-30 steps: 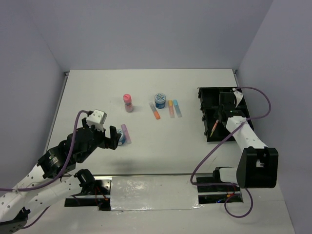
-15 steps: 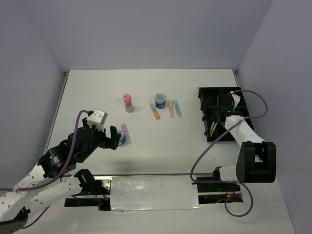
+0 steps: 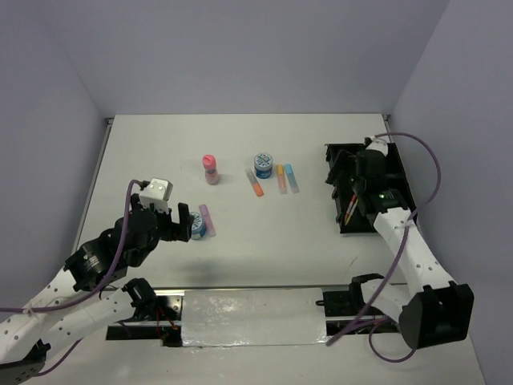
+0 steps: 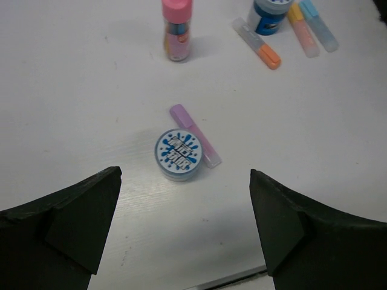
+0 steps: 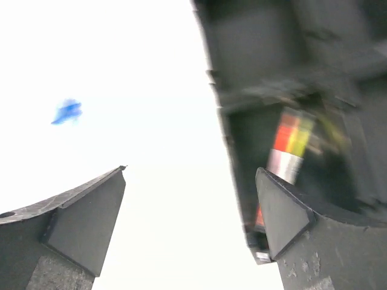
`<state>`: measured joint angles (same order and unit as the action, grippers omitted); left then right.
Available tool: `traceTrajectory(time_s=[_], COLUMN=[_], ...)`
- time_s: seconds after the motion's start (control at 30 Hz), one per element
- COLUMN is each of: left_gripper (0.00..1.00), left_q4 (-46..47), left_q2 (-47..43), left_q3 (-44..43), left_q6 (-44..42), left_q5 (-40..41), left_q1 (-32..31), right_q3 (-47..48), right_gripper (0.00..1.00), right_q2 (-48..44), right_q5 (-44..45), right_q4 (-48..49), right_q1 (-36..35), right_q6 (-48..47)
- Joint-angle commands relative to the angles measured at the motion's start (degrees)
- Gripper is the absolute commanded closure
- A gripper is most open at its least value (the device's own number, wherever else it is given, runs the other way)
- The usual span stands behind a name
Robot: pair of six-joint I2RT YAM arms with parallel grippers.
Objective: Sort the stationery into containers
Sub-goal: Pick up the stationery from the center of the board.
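Spreading bare to both sides of the left hand point(image 4: 184, 181), the table point(image 3: 160, 144) leaves that arm plenty of room, with no wall close by, though the table's front edge shows near its right finger. The black organiser tray point(image 3: 335, 158) sits under and just right of the right hand point(image 5: 190, 175). Its near wall runs between that hand's fingers, so any descent there probably has to clear the rim.

Both hands are spread wide and hold nothing. The left one hovers with a tub point(image 4: 178, 153) centred ahead of it, likely lined up for a grasp. A purple marker point(image 4: 196, 136) touches the tub on the hand's right, so a closing finger could nudge it.

Farther ahead of the left hand, well apart from the tub, stand the pink bottle point(image 4: 177, 30) and a second tub point(image 4: 271, 11), with an orange marker point(image 4: 259, 43) and a blue marker point(image 3: 291, 178) lying in a row beside them. Thin pens point(image 5: 290, 145), blurred, already lie in the tray compartment to the right of the right hand.
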<state>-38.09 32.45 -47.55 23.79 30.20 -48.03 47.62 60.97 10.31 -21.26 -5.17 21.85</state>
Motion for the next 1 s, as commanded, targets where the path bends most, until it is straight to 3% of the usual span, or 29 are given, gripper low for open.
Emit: traceTrajectory(time_s=[0.0, 0.13, 0.27, 0.53, 0.77, 0.97], left_gripper=[0.01, 0.01, 0.01, 0.01, 0.01, 0.01], left_q4=[-2.4, -2.0, -0.8, 0.7, 1.2, 1.6], left_q2=[1.7, 2.7, 3.4, 4.4, 5.5, 5.0], left_q3=[-2.5, -2.5, -1.8, -1.4, -1.4, -1.1], left_q6=[3.4, 3.0, 1.5, 0.0, -0.9, -1.1], left_q5=[8.4, 8.0, 4.5, 0.8, -1.1, -2.1], left_q1=[1.6, 7.2, 8.7, 8.7, 8.7, 8.7], right_q3=[4.7, 8.3, 18.4, 35.1, 38.2, 36.6], right_gripper=[0.04, 0.09, 0.21, 0.23, 0.25, 0.33], right_q2=[-1.1, 6.5, 25.0, 47.5, 53.4, 53.8], right_q5=[-0.9, -3.6, -4.5, -1.4, -0.1, -1.2], right_q4=[-0.5, 1.4, -0.5, -5.7, -6.7, -5.6], right_q1=[-8.2, -15.9, -16.9, -17.2, -17.2, -16.1], right_q6=[-4.5, -7.5, -10.4, -13.9, -14.4, -13.9])
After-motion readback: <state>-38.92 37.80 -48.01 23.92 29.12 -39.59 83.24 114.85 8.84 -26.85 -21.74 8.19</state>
